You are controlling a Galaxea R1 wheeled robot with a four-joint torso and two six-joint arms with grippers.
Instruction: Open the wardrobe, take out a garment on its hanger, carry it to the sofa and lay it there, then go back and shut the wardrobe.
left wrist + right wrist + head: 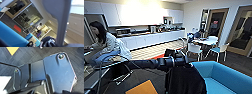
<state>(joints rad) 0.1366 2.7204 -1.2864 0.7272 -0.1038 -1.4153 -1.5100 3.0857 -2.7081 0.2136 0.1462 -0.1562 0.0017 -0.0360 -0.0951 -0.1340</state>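
Garment [185, 80]: black, hanging long axis vertical from my left gripper [180, 60], beside sofa [224, 77]; my left gripper closed on it.

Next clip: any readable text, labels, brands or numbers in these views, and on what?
None can be read.
A red patch on the dark doorway beyond the white table: too blurred to tell whether it is a sign.
Appliances on the kitchen counter: no legible markings.
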